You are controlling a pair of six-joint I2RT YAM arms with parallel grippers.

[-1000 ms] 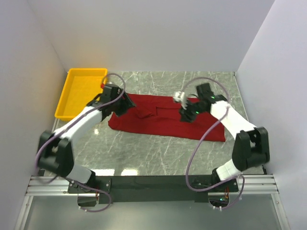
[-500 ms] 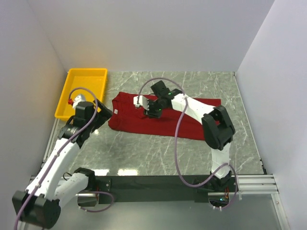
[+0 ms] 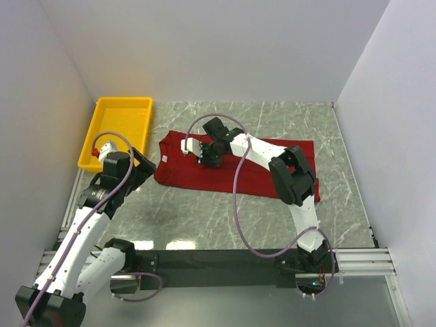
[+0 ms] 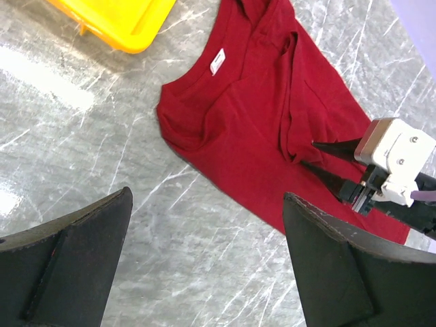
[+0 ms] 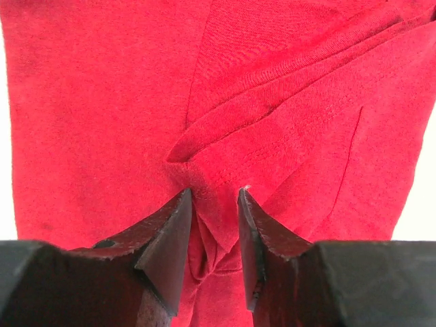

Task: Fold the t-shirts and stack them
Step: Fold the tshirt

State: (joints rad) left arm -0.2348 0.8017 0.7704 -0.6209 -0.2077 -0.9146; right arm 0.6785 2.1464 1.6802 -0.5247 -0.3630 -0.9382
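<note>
The dark red t-shirt (image 3: 204, 180) lies spread on the marble table, its collar end to the left, with rumpled folds there. Its white neck label (image 4: 217, 60) shows in the left wrist view. My right gripper (image 3: 203, 157) reaches across to the shirt's left part and is closing on a raised fold of the red cloth (image 5: 102, 102); its fingers (image 5: 174, 225) stand on both sides of the fold. My left gripper (image 3: 142, 167) is wide open and empty, held above bare table just left of the shirt's edge (image 4: 245, 129). The right gripper also shows in the left wrist view (image 4: 310, 154).
A yellow tray (image 3: 122, 102) sits at the far left of the table, also seen in the left wrist view (image 4: 129, 27). White walls close in the table on the left, back and right. The right arm's cable (image 3: 236, 191) loops over the shirt.
My right gripper has moved left across the shirt, from its right-middle to its left part, and is closing on a fold. My left arm has pulled back off the shirt's left edge.
</note>
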